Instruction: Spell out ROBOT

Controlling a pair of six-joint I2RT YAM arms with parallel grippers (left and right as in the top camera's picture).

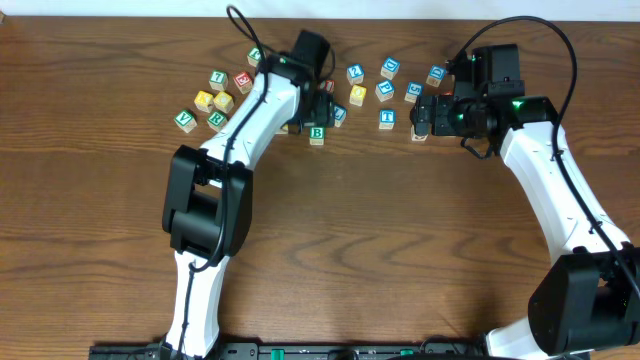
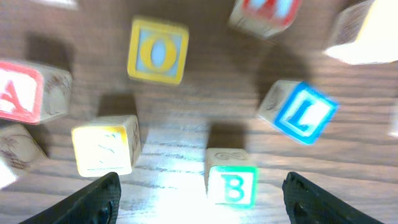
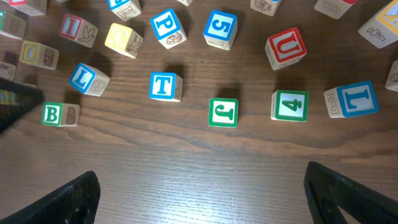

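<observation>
The left tool (image 2: 200, 198) stood wide open and empty, the green B cube (image 2: 232, 185) upright just ahead between its fingers, while the right tool (image 3: 199, 193), equally agape and empty, faced the T cube (image 3: 165, 86).

L arm (image 1: 250, 118) stretches fwd and to the right, R arm (image 1: 560, 185) bends inward to the left, and L claw (image 1: 314, 108) and R claw (image 1: 424, 112) both point down w/ jaws open wide, holding nothing.

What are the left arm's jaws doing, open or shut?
Open. The left wrist view shows the two fingertips wide apart at the bottom corners, and the green B cube lies between them, touched by neither.
</observation>
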